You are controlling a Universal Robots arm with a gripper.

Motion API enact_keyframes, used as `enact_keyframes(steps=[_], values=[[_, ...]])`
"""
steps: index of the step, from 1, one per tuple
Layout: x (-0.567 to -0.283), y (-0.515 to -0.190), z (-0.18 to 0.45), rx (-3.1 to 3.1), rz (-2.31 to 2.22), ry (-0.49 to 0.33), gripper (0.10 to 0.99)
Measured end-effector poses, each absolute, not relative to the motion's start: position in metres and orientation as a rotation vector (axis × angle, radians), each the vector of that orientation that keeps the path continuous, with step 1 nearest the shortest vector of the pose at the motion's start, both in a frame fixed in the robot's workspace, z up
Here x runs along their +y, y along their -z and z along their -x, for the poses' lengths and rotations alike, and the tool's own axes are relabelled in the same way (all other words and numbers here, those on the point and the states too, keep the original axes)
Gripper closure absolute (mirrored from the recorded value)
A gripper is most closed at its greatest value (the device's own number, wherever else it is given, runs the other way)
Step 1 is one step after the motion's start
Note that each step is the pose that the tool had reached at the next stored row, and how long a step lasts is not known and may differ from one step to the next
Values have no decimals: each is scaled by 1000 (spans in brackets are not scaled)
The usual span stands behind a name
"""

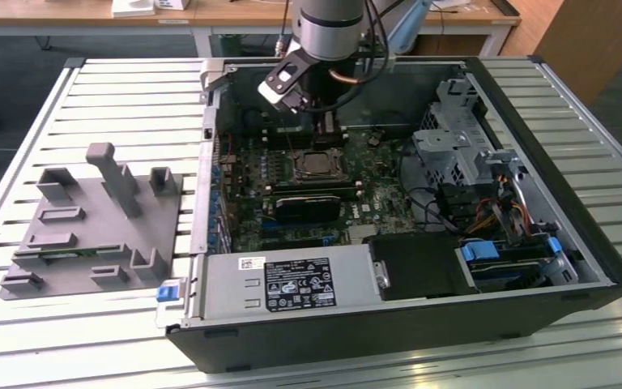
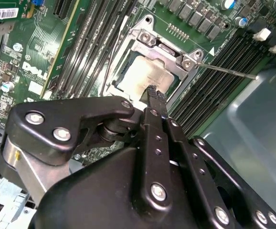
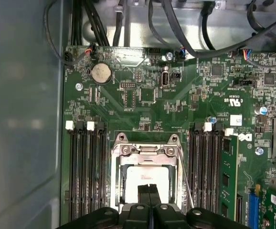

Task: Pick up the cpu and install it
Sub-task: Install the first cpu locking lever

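**CPU seated in socket, gripper above it**

I see the cpu (image 3: 147,177) lying flat inside the socket frame (image 3: 146,149), lower centre of the first wrist view, mid-board in the exterior view. Gripper (image 3: 149,190) hangs just over it, fingers (image 2: 153,98) pressed together, holding nothing. Grey peg tray (image 1: 90,235) sits at the exterior view's left, outside the case (image 1: 570,243).

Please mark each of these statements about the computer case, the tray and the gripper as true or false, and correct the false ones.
1. The cpu lies in the socket on the motherboard. True.
2. The gripper hangs over the grey tray. False: it hangs over the cpu, inside the computer case.
3. The gripper's fingers are spread wide. False: they are closed together.
4. The grey tray lies outside the case, at the exterior view's left. True.
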State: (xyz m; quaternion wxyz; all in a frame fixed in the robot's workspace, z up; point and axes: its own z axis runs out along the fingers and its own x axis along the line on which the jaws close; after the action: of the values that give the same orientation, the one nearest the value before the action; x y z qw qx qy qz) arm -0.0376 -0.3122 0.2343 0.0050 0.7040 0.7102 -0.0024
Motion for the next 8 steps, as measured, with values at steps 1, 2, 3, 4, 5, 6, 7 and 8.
enact_keyframes(steps=[1,2,3,4,5,6,7,8], values=[[-312,-234,38,2224,-2205,7,980],[-312,-234,38,2224,-2205,7,980],[-312,-234,39,2224,-2205,7,980],[-312,-234,39,2224,-2204,7,980],[-312,-233,39,2224,-2204,7,980],[-312,-233,39,2224,-2204,8,980],[-312,-233,39,2224,-2205,8,980],[-312,-233,40,2224,-2205,8,980]])
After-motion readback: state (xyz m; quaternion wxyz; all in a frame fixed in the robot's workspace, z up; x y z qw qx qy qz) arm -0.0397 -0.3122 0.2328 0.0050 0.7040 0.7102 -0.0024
